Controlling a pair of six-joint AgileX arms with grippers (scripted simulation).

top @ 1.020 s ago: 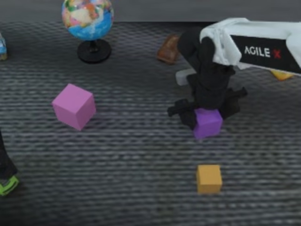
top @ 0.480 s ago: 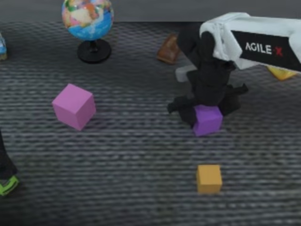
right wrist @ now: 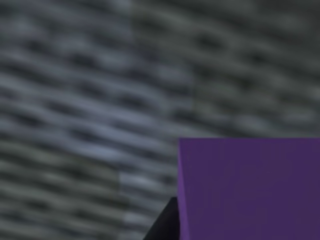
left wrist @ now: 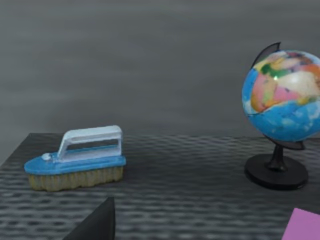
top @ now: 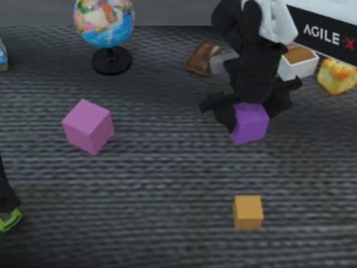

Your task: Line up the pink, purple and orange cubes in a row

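Note:
My right gripper [top: 246, 113] is shut on the purple cube [top: 249, 121] and holds it above the cloth at centre right. Up close, the purple cube [right wrist: 250, 189] fills the lower right of the right wrist view, with one dark finger [right wrist: 165, 225] against its side. The large pink cube [top: 87, 125] rests at the left, and its corner [left wrist: 303, 226] shows in the left wrist view. The small orange cube [top: 247, 211] lies near the front, below the purple one. My left arm [top: 6, 209] is parked at the left edge, open, one finger [left wrist: 97, 225] showing.
A globe [top: 104, 22] on a black stand is at the back left. A brown object [top: 201, 57], a white box with a brown top [top: 298, 58] and a yellow block [top: 336, 75] line the back right. A blue brush [left wrist: 75, 160] lies at the far left.
My right gripper has risen and drifted toward the back with the purple cube in it, uncovering the white box and yellow block. The pink and orange cubes have not moved.

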